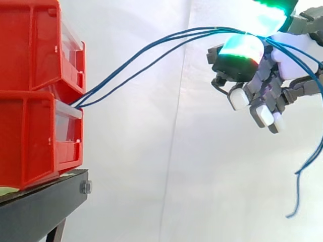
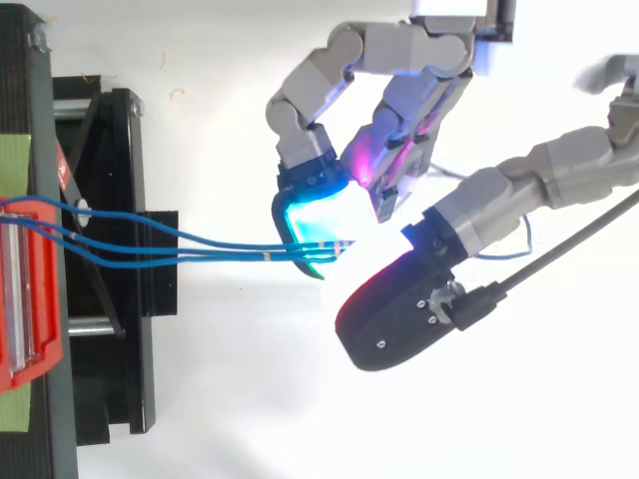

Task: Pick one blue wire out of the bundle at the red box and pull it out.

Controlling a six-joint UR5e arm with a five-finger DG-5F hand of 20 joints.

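Three blue wires (image 1: 150, 46) come out between the two stacked red bins (image 1: 30, 136) at the left and rise in a bundle to the upper right. My hand (image 1: 270, 83) is up there, well clear of the bins. Two glowing green pads (image 1: 242, 48) pinch the wires where they come together. In the top view the same wires (image 2: 200, 240) run from the red bin (image 2: 25, 299) straight into the pinch of my hand (image 2: 389, 110). The pinch holds all three of the wires. Past the hand, the loose ends (image 1: 303, 171) hang down at the right edge.
The bins sit on a black stand (image 1: 40, 204) at the lower left, with a white curtain behind. Between the bins and my hand only the wires cross the open space.
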